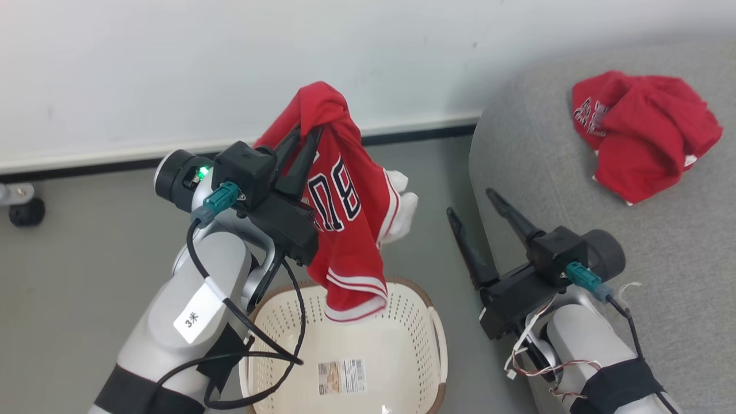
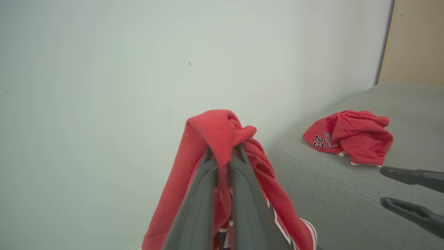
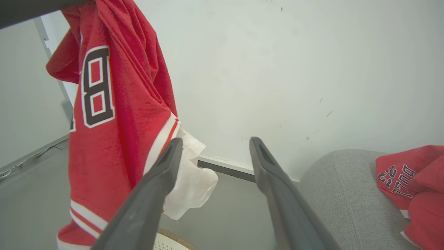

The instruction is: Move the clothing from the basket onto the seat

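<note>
In the head view the left end effector (image 1: pixel 307 135) is raised, its two fingers clamped together on a bunched fold of a red jersey (image 1: pixel 351 230). The jersey drapes over the fingertips and hangs down below and to the right of them, its striped hem just over the far rim of the basket (image 1: pixel 428 305), which stands on the grey floor (image 1: pixel 86 259) under that arm. The right end effector (image 1: pixel 470 202) has its fingers spread apart and holds nothing. Its fingertips sit at the sofa's (image 1: pixel 632 259) rounded edge, and a second jersey (image 1: pixel 644 132) lies crumpled on the cushion beyond and to the right of them. In the left wrist view the fingers of the left end effector (image 2: pixel 223 152) pinch the red cloth (image 2: pixel 215 128), which folds over their tips in front of the pale wall (image 2: pixel 104 86). To the right, the second jersey (image 2: pixel 350 137) rests on the sofa (image 2: pixel 329 194), and the right end effector (image 2: pixel 383 185) is further right, its fingers apart. In the right wrist view the right end effector (image 3: pixel 215 140) is spread wide. The hanging jersey (image 3: pixel 118 139), with white lining at its lower edge, is to the left, partly behind the left finger, and I cannot tell if it touches that finger. The sofa (image 3: pixel 340 187) and the second jersey (image 3: pixel 412 180) are to the right.
</note>
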You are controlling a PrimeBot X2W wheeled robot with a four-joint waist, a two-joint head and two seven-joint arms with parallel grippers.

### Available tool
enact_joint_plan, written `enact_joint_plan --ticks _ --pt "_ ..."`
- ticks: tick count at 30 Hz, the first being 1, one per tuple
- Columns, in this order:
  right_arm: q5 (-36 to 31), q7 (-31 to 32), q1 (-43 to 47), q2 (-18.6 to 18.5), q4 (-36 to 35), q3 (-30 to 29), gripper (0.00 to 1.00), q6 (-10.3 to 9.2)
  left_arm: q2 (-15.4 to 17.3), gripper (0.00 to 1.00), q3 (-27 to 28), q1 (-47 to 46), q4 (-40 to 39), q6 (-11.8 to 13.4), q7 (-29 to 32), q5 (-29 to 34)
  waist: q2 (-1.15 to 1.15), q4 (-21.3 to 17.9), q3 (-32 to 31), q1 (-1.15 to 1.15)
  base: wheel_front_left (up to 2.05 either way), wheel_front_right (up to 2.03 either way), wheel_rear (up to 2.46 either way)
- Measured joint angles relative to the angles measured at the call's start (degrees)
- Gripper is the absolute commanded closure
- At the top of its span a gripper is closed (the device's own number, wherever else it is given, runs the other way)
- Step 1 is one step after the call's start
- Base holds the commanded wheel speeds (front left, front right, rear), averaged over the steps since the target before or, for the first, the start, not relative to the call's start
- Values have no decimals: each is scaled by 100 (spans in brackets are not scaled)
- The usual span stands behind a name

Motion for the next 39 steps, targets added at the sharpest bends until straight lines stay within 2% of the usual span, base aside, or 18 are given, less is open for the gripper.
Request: enact_joint_plan --ticks 8,16,24,31,39 --pt "70 0 -9 77 501 283 0 171 -87 100 -219 163 199 -1 0 -166 0 -12 -645 0 0 0 0" --pt "314 0 -4 79 954 638 0 264 -167 100 -545 384 -5 -41 10 -333 0 71 -1230 0 0 0 0" --pt "690 0 -12 153 1066 1452 0 269 -168 100 -709 446 -159 -41 124 -380 1 294 -1386 1 0 0 0" --pt "1087 1 -61 141 1346 1791 0 269 -178 100 -884 500 -425 -41 211 -394 1 449 -1414 1 0 0 0" --pt "1415 1 -622 160 1514 2498 0 270 -178 100 -922 566 -656 -41 285 -541 1 577 -1386 1 0 0 0"
